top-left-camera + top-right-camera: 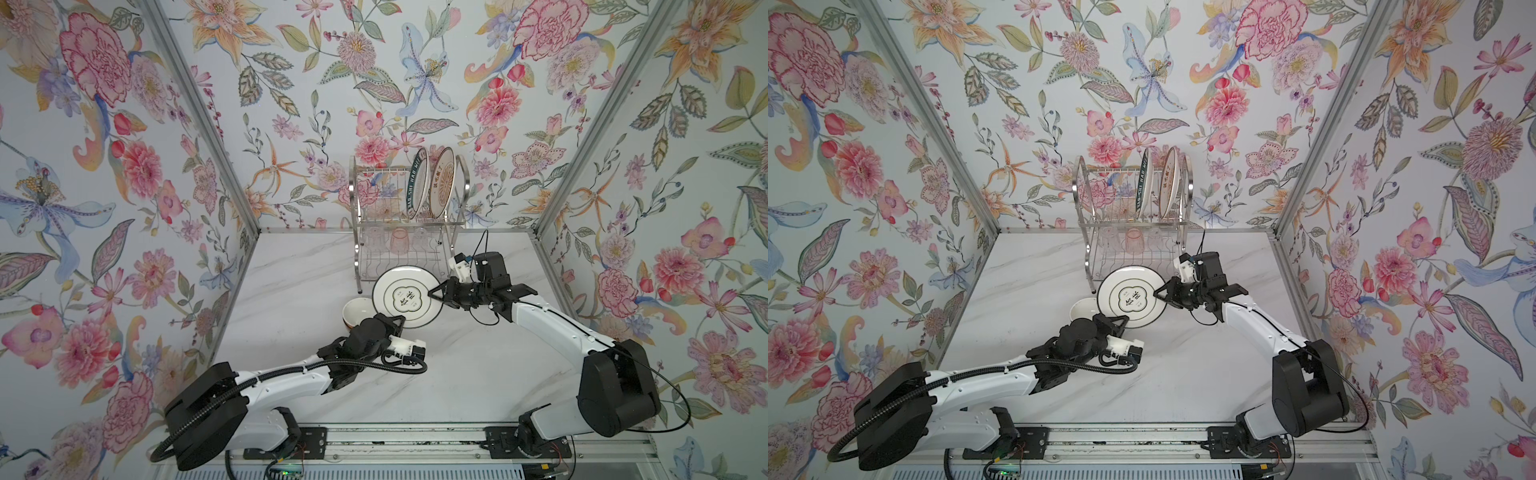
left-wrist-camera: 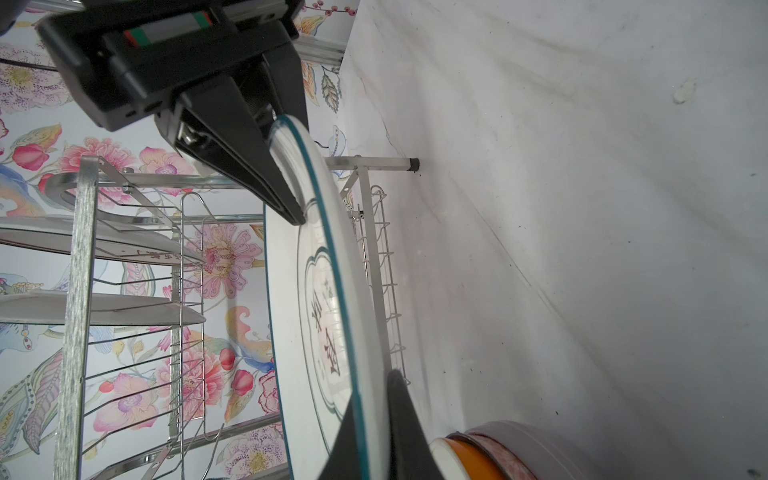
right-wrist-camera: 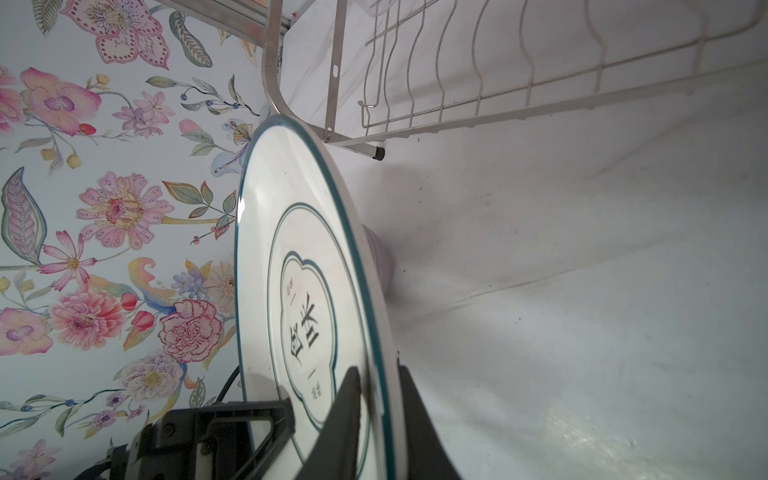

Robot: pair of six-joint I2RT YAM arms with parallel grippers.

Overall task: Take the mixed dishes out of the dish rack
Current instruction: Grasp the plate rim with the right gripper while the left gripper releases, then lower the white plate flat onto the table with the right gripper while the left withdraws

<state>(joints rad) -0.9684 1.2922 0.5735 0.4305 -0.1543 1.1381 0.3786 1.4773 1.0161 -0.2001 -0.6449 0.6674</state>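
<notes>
Left tool (image 1: 397, 323) clenched on the near rim of the white plate (image 1: 407, 296). My right tool (image 1: 433, 291) grips its right rim, with fingers (image 3: 351, 415) on either side of the edge in the right wrist view. The plate hangs face up at centre frame.

Top views show one bowl stack (image 1: 356, 312) under its left rim; the left wrist view shows three nested bowls.

Bare tabletop (image 1: 457, 365) at lower centre. The plate's far rim overlaps the dish rack (image 1: 386, 224) front.

Teal-lettered plate (image 1: 417, 185) and sunburst plate (image 1: 442, 183) stand upright on the top tier, pink glass (image 1: 399, 241) below.
</notes>
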